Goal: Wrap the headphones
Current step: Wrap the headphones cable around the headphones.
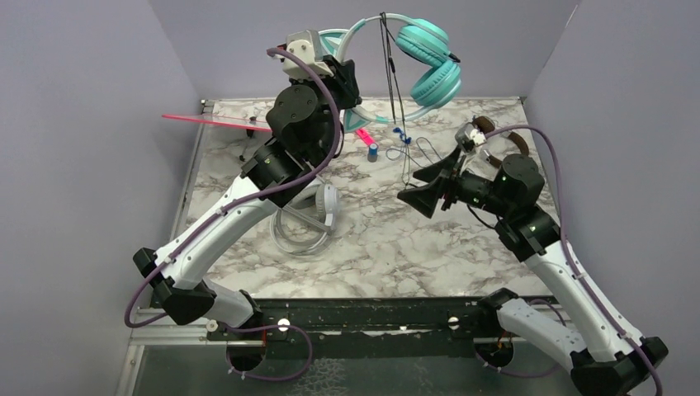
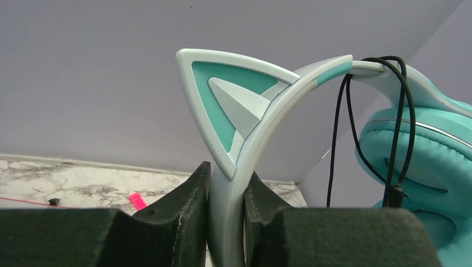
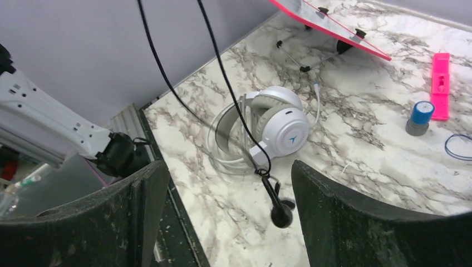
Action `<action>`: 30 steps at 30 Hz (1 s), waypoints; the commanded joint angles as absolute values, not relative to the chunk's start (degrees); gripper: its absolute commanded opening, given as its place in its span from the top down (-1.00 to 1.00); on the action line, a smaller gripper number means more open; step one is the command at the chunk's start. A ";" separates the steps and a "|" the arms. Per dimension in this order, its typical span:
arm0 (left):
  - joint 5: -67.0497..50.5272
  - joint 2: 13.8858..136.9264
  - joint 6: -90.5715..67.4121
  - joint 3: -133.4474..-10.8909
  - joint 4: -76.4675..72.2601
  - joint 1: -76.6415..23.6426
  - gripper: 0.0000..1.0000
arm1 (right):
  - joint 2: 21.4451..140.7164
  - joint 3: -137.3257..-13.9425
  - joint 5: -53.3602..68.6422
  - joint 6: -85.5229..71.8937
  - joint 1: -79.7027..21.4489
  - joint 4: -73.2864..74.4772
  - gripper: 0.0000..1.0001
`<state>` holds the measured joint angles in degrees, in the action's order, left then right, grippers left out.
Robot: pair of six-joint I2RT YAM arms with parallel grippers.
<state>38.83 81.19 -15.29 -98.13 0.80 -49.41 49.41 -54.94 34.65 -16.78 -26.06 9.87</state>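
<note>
Top external view shows us the teal headphones held high at the far side, with the left gripper clamped on their band beside the cat ear. Their cord hangs over the band in loose loops. The plug dangles between the spread jaws of the right gripper. We fear the plug swings aside when these jaws close, so they catch nothing. A hard pull could drag the loops off, or twist the band in the left grip. The slack cord may also snag the white set lying on the table.
</note>
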 commanded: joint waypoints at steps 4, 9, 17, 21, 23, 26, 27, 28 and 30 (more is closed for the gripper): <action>34.98 79.42 -22.71 -102.55 4.59 -49.48 1.00 | 52.89 -50.14 46.22 -16.64 -22.09 -10.14 -0.71; 34.39 77.77 -23.18 -102.05 5.45 -49.49 1.00 | 57.09 -48.87 54.78 -17.46 -21.91 -19.53 -0.69; 33.48 76.94 -23.49 -102.29 6.32 -49.48 1.00 | 62.63 -46.99 61.48 -21.74 -21.88 -30.73 -0.60; 32.29 76.90 -24.03 -102.65 6.31 -49.49 1.00 | 65.76 -44.64 65.26 -27.44 -21.93 -39.66 -0.34; 31.92 76.84 -24.08 -102.99 6.32 -49.48 1.00 | 66.62 -43.87 65.87 -28.14 -21.89 -40.19 -0.22; 31.49 76.79 -24.08 -103.11 6.46 -49.53 1.00 | 66.82 -42.94 66.20 -30.23 -21.95 -42.97 0.01; 31.29 76.69 -24.20 -103.10 6.45 -49.58 1.00 | 66.92 -42.78 66.24 -30.84 -21.91 -43.79 0.07; 31.20 76.64 -24.29 -103.10 6.54 -49.54 1.00 | 67.36 -42.77 66.62 -31.44 -21.95 -44.41 0.12; 30.88 76.41 -24.56 -103.01 6.54 -49.53 1.00 | 68.56 -42.66 67.78 -33.10 -22.01 -46.83 0.29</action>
<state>32.97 79.05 -21.93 -99.94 9.82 -49.41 67.33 -42.76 64.20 -28.64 -22.00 -38.26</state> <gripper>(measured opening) 0.241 0.425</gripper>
